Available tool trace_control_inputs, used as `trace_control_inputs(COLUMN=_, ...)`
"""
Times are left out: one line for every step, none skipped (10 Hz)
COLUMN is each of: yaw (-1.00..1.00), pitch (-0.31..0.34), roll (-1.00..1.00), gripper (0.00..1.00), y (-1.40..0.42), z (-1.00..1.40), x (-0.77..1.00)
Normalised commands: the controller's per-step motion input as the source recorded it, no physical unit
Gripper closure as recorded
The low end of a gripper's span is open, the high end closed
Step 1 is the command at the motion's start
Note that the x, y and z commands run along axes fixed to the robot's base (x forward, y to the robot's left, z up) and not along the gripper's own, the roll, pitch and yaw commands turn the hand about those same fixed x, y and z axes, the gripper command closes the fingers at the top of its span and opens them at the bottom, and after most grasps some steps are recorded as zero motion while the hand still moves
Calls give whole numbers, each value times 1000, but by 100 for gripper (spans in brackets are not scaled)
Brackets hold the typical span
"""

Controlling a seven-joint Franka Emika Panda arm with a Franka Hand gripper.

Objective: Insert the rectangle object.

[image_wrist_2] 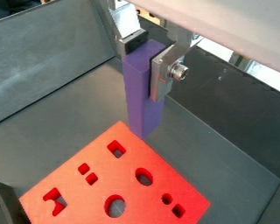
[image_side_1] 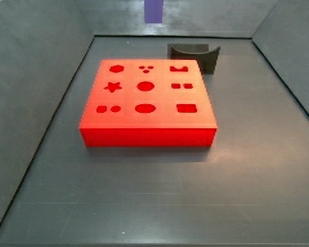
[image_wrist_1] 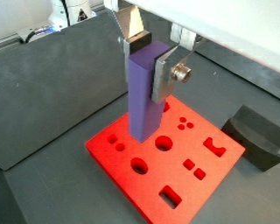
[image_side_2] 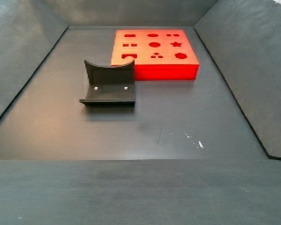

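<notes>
My gripper (image_wrist_1: 149,54) is shut on the rectangle object (image_wrist_1: 143,96), a long purple-violet bar that hangs upright from the silver fingers (image_wrist_1: 166,74). Both wrist views show it, and the bar's (image_wrist_2: 143,92) lower end hangs above the floor near an edge of the red block (image_wrist_2: 125,188). In a side view only the bar's lower end (image_side_1: 154,10) shows, high above the far side of the red block (image_side_1: 147,101); the gripper itself is out of that frame. The red block (image_side_2: 154,51) has several shaped holes in its top. Neither gripper nor bar shows in this side view.
A dark grey curved holder (image_side_1: 193,56) stands on the floor beside the red block's far right corner; it also shows in the wrist view (image_wrist_1: 259,136) and in a side view (image_side_2: 108,83). Grey walls (image_side_1: 42,58) enclose the floor.
</notes>
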Motion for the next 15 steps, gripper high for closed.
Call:
trace_control_inputs(yaw=0, pitch=0, roll=27, gripper=100, y=-63, z=0, x=0)
trace_control_inputs(yaw=0, pitch=-43, roll=47, gripper=100, y=-174, z=-431, x=226)
trace_control_inputs(yaw=-11, pitch=-144, roll=107, gripper=100, y=-197, z=-837, x=466)
trace_control_inputs(yaw=-60, pitch=-171, roll=96, gripper=100, y=-209, z=-794, x=589)
trace_control_inputs(yaw=-83, pitch=-181, roll=117, gripper=100, y=-200, z=-734, x=654)
trace_control_inputs(yaw=-149, pitch=-157, roll=180, gripper=100, y=-157, z=-669, x=694)
trace_control_inputs(yaw=-351, pitch=-97, roll=301, gripper=100, y=-89, z=-583, x=751)
trace_control_inputs(yaw=-680, pitch=0, roll=377, gripper=100, y=0, z=-569, x=520)
trace_control_inputs(yaw=-800, pitch=0, roll=284, gripper=100, y=0, z=-566, x=286)
trace_control_inputs(yaw=-794, pitch=0, roll=241, gripper=100, y=49, z=-534, x=280)
trace_control_inputs(yaw=-814, pitch=0, roll=193, gripper=100, y=86, z=-420, x=271)
trace_control_inputs(yaw=-811, pitch=-1, roll=87, gripper=100, y=140, z=-200, x=366)
trace_control_inputs(yaw=-837, pitch=0, roll=0, gripper=100, y=206, z=-163, x=349)
trace_control_inputs(yaw=-849, pitch=0, roll=-21, gripper=100, y=177, z=-157, x=320)
trace_control_inputs(yaw=-857, pitch=0, roll=-90, gripper=100, y=103, z=-14, x=297)
